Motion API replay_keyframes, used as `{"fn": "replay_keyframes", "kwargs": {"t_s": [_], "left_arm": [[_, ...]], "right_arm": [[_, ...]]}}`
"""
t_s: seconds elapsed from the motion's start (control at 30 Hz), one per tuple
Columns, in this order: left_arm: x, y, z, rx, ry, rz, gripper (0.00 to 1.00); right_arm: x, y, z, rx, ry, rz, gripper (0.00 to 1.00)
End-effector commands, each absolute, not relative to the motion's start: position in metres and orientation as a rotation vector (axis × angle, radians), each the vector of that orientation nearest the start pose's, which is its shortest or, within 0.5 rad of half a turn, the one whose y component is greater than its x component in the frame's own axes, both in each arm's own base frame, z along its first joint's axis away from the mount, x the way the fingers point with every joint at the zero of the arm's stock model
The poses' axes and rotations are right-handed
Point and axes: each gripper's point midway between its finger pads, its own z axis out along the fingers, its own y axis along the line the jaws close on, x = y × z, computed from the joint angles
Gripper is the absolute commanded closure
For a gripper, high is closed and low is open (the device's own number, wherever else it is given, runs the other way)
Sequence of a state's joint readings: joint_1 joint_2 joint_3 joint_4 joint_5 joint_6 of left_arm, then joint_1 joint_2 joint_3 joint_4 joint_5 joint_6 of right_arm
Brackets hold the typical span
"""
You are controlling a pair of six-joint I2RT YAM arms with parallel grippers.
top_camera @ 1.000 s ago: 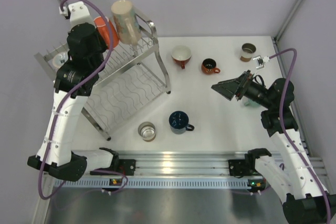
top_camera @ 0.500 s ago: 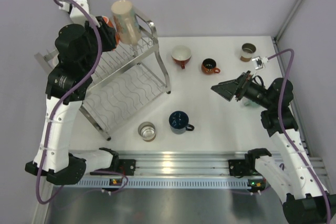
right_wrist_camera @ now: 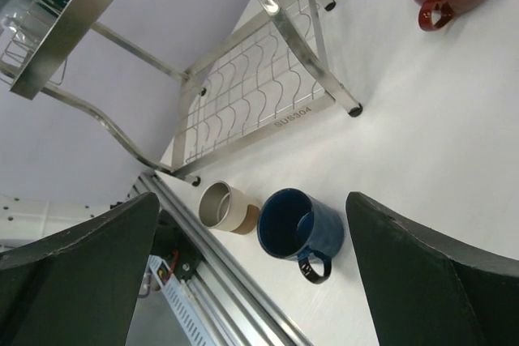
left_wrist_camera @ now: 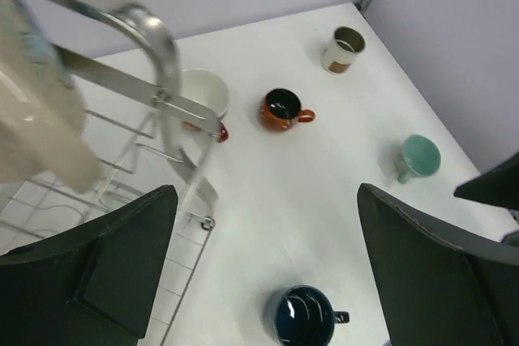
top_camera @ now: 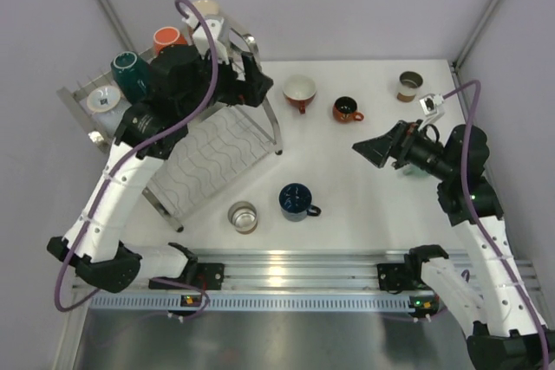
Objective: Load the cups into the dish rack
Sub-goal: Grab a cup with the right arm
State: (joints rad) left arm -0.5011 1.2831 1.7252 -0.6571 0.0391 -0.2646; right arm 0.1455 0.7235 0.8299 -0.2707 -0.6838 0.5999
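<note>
L fingers [left_wrist_camera: 122,257] spread wide, nothing btwn them. L arm reaches over the dish rack [top_camera: 208,162], which sits at the back-left of the bench [top_camera: 364,240]. The fingers are up by the rack's top R corner post. R fingers [right_wrist_camera: 422,273] also spread wide and empty, hovering above the bench's R side and pointed toward the rack.

Cups in the rack, upper tier:
- dark teal cup [top_camera: 127,71]
- orange cup [top_camera: 167,39] behind it
- tall beige cup [left_wrist_camera: 45,127], blurred and close in L wrist view, partly behind the L wrist from above
- pale cup [top_camera: 101,99] at the far L end

Cups on the bench:
- red cup [top_camera: 299,90] w/ white inside, just R of the rack
- small brown mug [top_camera: 346,110] beside it
- tan-and-brown cup [top_camera: 409,86] near the back R corner
- navy mug [top_camera: 297,201] front-centre, handle to the R
- tan cup [top_camera: 243,217] w/ metal-looking inside, near the navy mug and close to the rack's front foot
- mint cup [left_wrist_camera: 420,157] upright by the R arm, mostly hidden under it from above
</note>
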Motion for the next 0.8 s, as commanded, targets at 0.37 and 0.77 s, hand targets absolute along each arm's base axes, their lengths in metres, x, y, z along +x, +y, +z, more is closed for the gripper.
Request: {"fn": "replay_keyframes", "kwargs": {"t_s": [0.37,0.77], "left_arm": [[0.255,-0.288,0.393,0.501,1.839,-0.648,0.02],[0.207,-0.322,0.300,0.586,1.925,-0.792,0.02]], "right_arm": [[0.221,0.132,0.293,-0.049,1.894,0.883,0.01],[0.250,0.038,0.203,0.722,2.112,0.333,0.01]]}}
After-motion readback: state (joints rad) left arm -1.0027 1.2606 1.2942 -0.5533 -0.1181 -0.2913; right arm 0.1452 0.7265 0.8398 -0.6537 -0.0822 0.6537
